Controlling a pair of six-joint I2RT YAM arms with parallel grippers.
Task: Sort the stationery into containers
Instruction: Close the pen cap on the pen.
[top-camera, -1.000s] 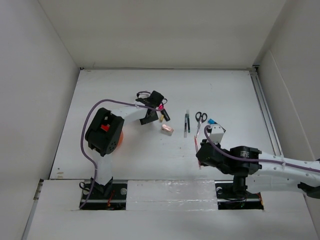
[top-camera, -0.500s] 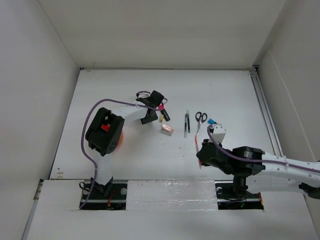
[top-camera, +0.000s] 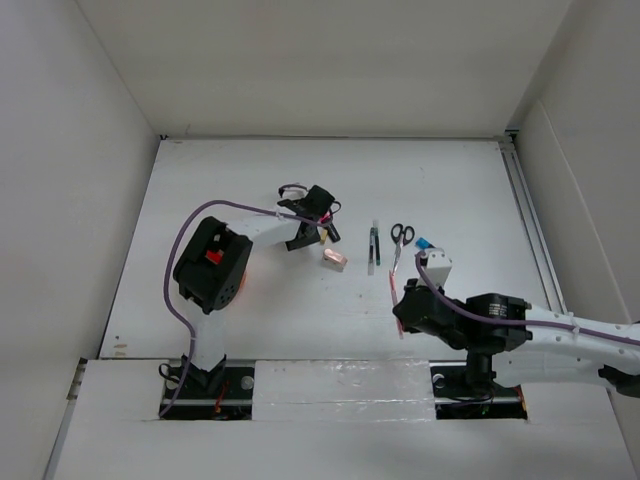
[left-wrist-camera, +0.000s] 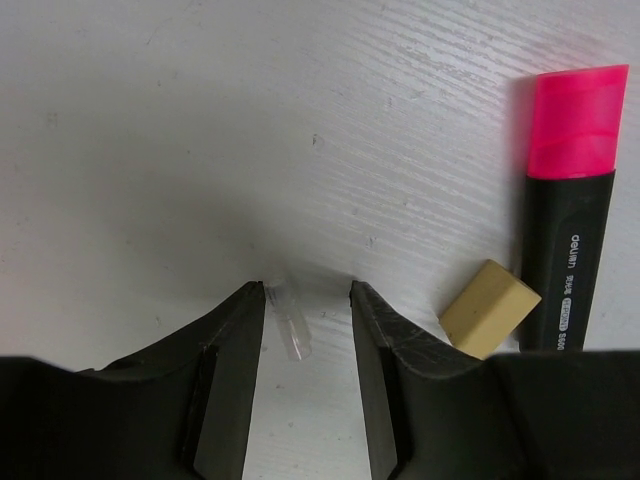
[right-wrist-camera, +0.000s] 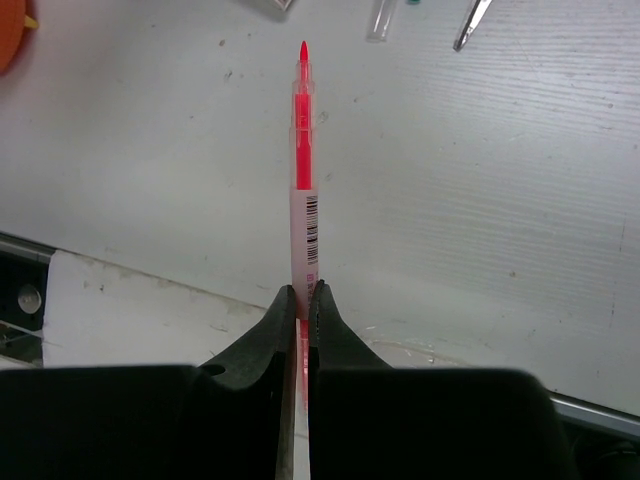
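Near edge of the counter (top-camera: 450, 180), right of centre: right fingers (right-wrist-camera: 288, 325), pressed shut on the white labelled part of the thin pink pen (right-wrist-camera: 302, 190). The pen points straight ahead of the fingers, tip leading. It is off the surface. Held in line like this, it is judged ready to go tip-first into a compartment.

Left side of the counter, toward the near edge: orange cup (right-wrist-camera: 8, 40), the only container. It shows as a sliver in the right wrist view and is mostly hidden behind the left arm from above. It sits well apart from the held pen, so the carry across is judged not yet done.

Middle of the counter, left of centre: left fingers (left-wrist-camera: 238, 345), part open and gripping nothing. A small clear piece (left-wrist-camera: 290, 322), possibly a cap, lies between them, close to one finger; contact cannot be told. The low stance suggests a pick lined up on that piece. Just beside it is a tan block (left-wrist-camera: 490, 322), next to the pink-capped highlighter (left-wrist-camera: 565, 230). Both lie flat.

Middle of the counter, right of centre, unsorted and lying flat:
- pinkish eraser (top-camera: 335, 259)
- dark pen (top-camera: 376, 245)
- scissors (top-camera: 400, 236)
- blue-capped marker (top-camera: 424, 243), close to the right arm
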